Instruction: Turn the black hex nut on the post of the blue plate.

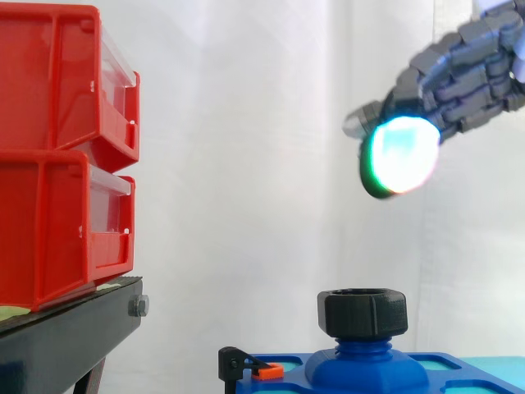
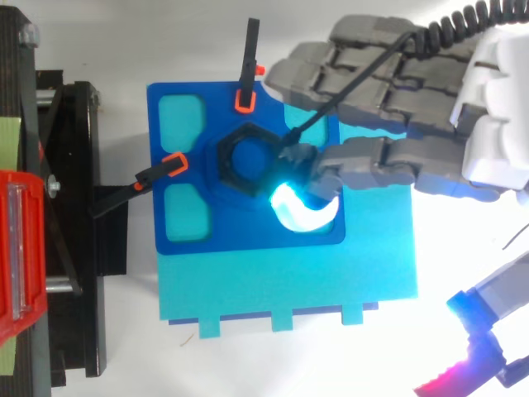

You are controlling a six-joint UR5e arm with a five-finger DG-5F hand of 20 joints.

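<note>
Hovering up and right of the black hex nut (image 1: 362,312), your hand (image 1: 459,74) is loosely spread and grips nothing. The nut sits on the post (image 1: 362,364) mid blue plate (image 2: 186,240), untouched.

Backdrop: a white fabric curtain (image 1: 246,123) hangs in soft vertical folds, brightly and evenly lit. At left, an upper red plastic bin (image 1: 49,82) with a clear front panel sits stacked on a lower red plastic bin (image 1: 49,230) of the same build. Both rest on a black metal stand (image 1: 66,345), with a silver bolt head (image 1: 138,307) on its end.
</note>
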